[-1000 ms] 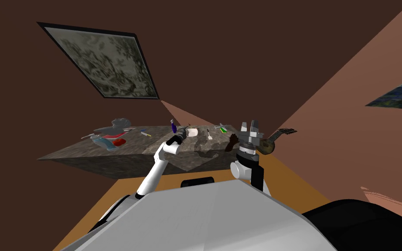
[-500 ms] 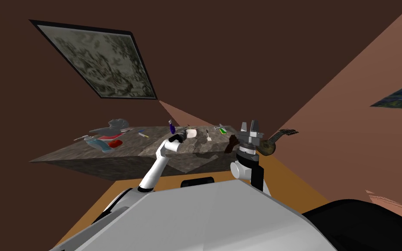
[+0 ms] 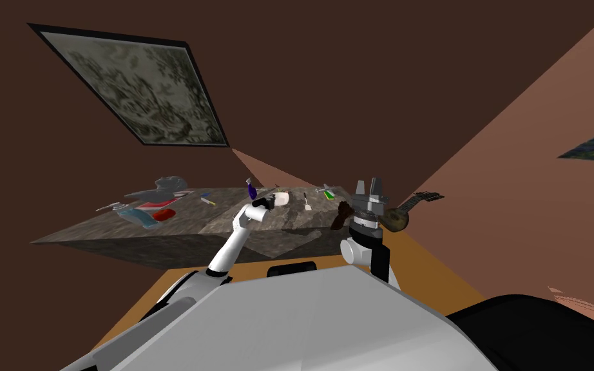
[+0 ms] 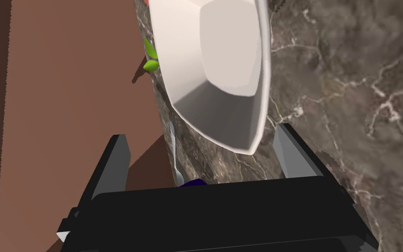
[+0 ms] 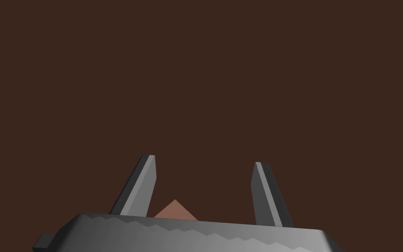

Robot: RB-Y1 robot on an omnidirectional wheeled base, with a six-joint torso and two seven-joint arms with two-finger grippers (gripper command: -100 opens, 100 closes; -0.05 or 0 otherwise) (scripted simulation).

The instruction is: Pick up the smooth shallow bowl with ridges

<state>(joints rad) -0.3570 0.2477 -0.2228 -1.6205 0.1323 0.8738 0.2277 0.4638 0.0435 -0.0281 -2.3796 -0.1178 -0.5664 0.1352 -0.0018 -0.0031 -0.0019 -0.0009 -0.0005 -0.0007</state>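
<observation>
Bowl — white, shallow, flat facets sloping down to a level bottom — on the dark veined table top, close ahead of the left gripper. Fingers of that gripper spread wide and holding nothing. Bowl's near tip just inside the gap, closer to one finger than the other, no contact to be seen. Beyond the bowl's far rim, a pair of green leaves. Along the table's edge beside the bowl, a thin grey utensil.

In the head view, bowl small and white just left of the frame's centre, at the tip of the outstretched left arm. Up and left of it, a purple bottle. To its right, a white spoon, then a green toy plane. Far along the table toward the left of the frame, a red object among grey shapes too small to name.

Right gripper right of centre, raised above the table's right end, fingers pointing up and standing well apart, empty. Just right of it — low against the wall — a dark guitar-like instrument.
</observation>
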